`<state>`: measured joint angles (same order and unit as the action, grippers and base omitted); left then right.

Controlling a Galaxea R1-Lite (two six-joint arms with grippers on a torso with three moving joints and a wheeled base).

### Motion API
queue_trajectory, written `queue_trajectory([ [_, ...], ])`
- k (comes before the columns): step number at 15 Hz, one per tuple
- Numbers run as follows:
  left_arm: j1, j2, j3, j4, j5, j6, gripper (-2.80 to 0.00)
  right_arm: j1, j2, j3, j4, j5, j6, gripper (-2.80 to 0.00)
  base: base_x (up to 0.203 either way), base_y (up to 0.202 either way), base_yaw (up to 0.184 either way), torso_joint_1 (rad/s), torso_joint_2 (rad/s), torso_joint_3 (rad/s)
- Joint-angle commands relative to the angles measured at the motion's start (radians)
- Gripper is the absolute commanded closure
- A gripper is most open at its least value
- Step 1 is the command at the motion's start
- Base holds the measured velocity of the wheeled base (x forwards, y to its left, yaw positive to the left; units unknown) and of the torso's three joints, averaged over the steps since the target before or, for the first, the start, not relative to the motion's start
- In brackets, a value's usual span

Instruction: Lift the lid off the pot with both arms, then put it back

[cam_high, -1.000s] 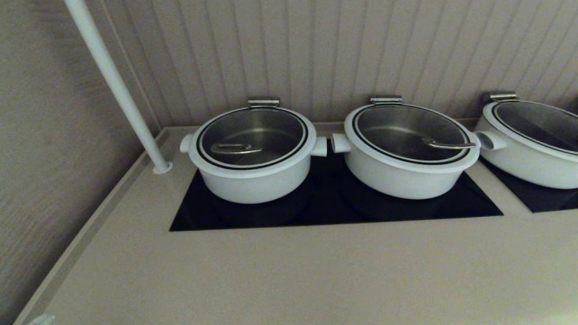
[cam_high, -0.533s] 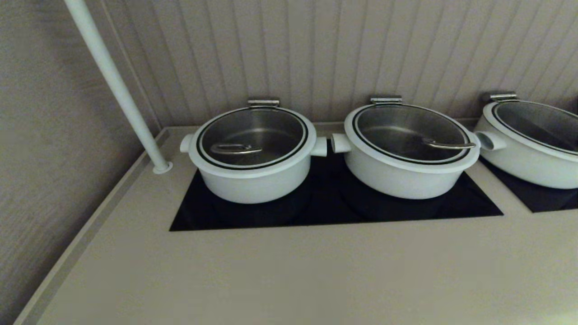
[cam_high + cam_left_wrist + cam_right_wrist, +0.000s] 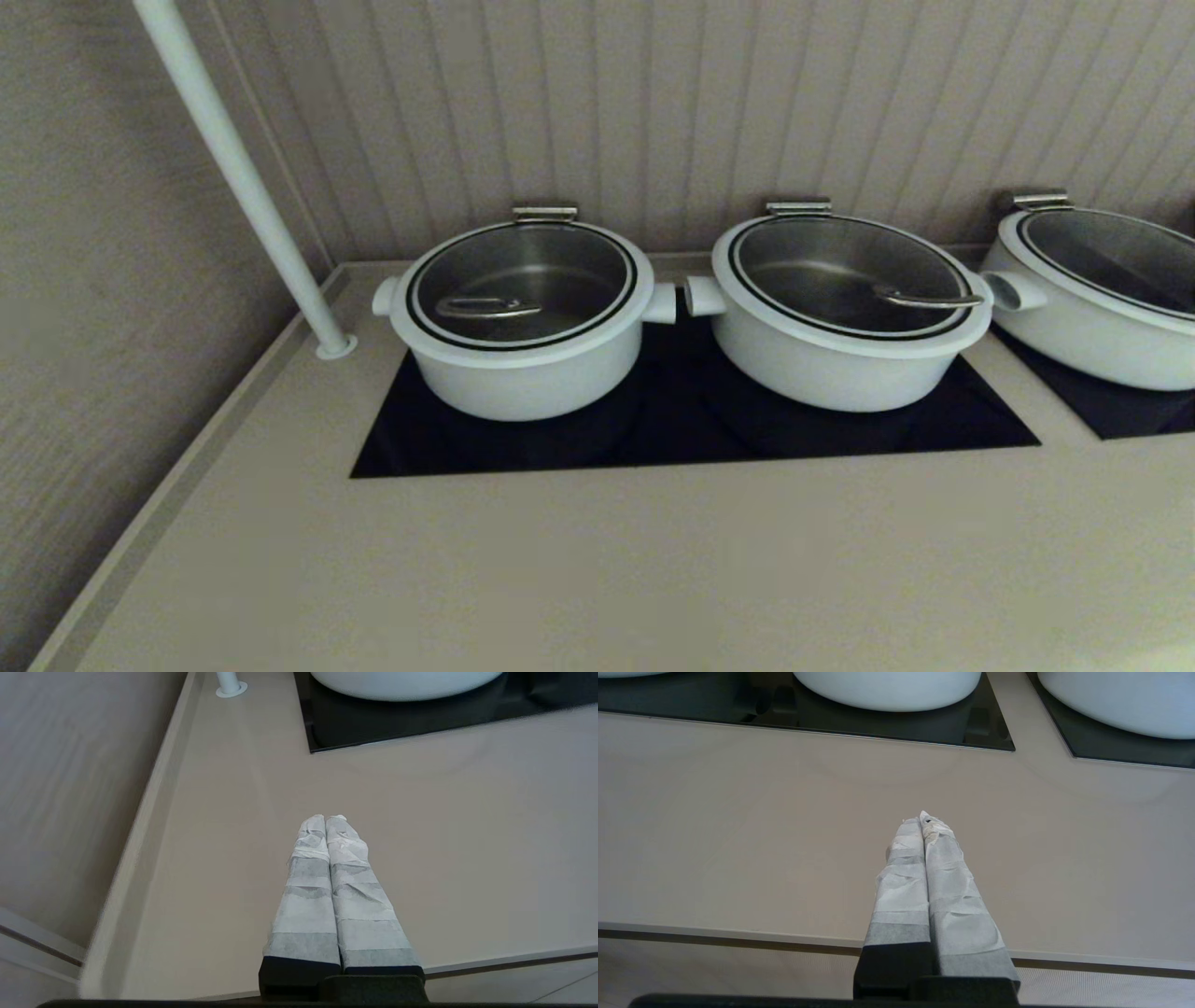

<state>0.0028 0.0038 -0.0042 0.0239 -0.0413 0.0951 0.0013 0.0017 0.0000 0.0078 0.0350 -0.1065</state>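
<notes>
Three white pots stand on two black hobs. The pot (image 3: 523, 373), leftmost, wears the lid (image 3: 521, 285). The left gripper (image 3: 325, 820) and the right gripper (image 3: 922, 819) hover over the counter (image 3: 597, 560), jaws together.

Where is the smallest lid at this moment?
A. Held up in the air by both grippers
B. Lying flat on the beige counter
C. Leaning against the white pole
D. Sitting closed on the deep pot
D: the lid sits level on the pot, with no gripper near it.
</notes>
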Motion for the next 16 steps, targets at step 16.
queue_trajectory([
  [16,0.001,-0.002,0.001,-0.001,0.003,-0.025,0.0,0.0,0.001,0.0,0.0,-0.005,0.003,0.0,0.0,0.0,0.0,0.0,0.0,0.0],
])
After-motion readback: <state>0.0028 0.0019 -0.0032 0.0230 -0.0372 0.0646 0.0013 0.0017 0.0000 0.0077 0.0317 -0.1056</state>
